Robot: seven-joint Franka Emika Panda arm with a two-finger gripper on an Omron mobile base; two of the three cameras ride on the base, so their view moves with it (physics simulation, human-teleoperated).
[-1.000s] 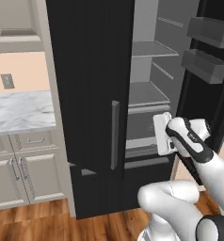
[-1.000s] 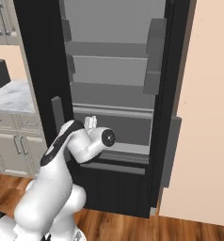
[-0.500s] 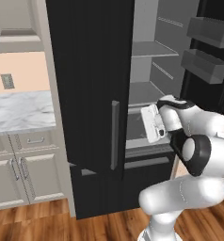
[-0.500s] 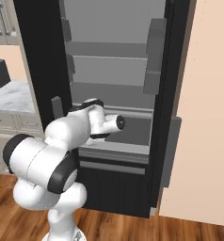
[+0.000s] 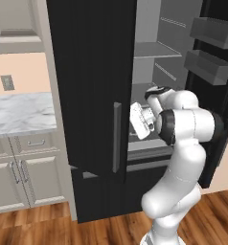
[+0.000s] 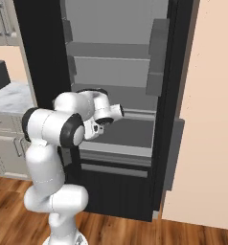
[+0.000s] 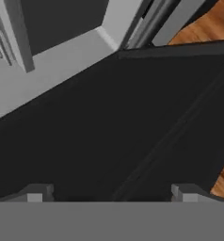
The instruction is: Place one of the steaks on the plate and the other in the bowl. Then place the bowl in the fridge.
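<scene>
Nearest you, the gripper [image 7: 109, 194] has its jaws spread wide and empty: the two grey finger tips [image 7: 36, 192] stand far apart at the bottom of the hand view with only black fridge front between them. From the base views, the arm is folded up tight in front of the fridge [image 5: 87, 72], the hand sitting level with the grey handle [image 5: 117, 136] of the partly open left door and just at the edge of the open right compartment.

Take the fridge as your landmark. Its right door [image 6: 176, 95] is swung open, with bins [image 5: 207, 66] on its inside, and grey shelves [image 6: 113, 50] show beyond the arm. The bowl, the plate and the steaks I cannot make out anywhere here (the lower shelf behind the hand is partly hidden by the arm, so the bowl may well sit there; I cannot tell).

My reading is that you are midway, opening the left door of the fridge further. To do it well, sweep the hand left against the inside of the left door to swing it wider, keep the elbow away from the open door, and leave the jaws apart until you are outside the frame.
</scene>
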